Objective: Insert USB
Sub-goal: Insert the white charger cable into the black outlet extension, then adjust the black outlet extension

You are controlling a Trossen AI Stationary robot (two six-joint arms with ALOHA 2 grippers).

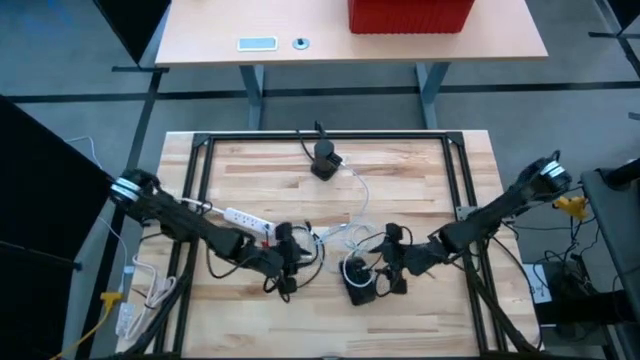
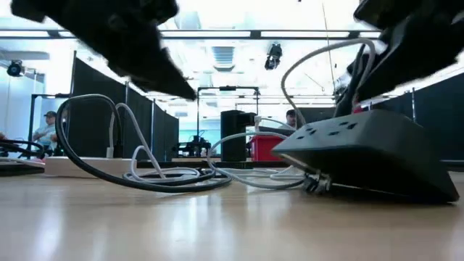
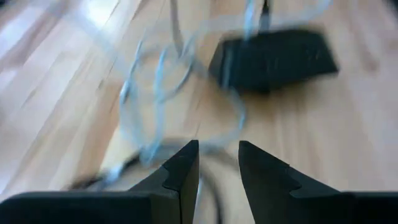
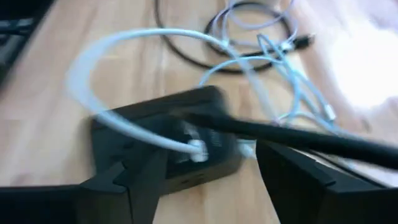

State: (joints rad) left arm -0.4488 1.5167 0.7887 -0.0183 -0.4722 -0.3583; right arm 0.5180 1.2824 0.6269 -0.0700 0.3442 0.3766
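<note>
Near the table's (image 1: 420, 190) front edge, the black hub (image 1: 357, 282) is lying on the wood, tilted up in the low view, with a white cable (image 4: 124, 46) plugging into it. The right gripper (image 1: 393, 262) is hovering over the hub, fingers spread wide, holding nothing. The left gripper (image 1: 290, 262) is sitting well left of the hub beside the cable tangle (image 1: 335, 238), fingers narrowly parted and empty. Farther back a white power strip (image 1: 245, 219) is lying left, and a black box (image 1: 324, 158) is standing far centre. No writing is readable.

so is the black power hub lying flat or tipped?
Tipped: in the low view the black power hub has its near edge lifted off the table.
</note>
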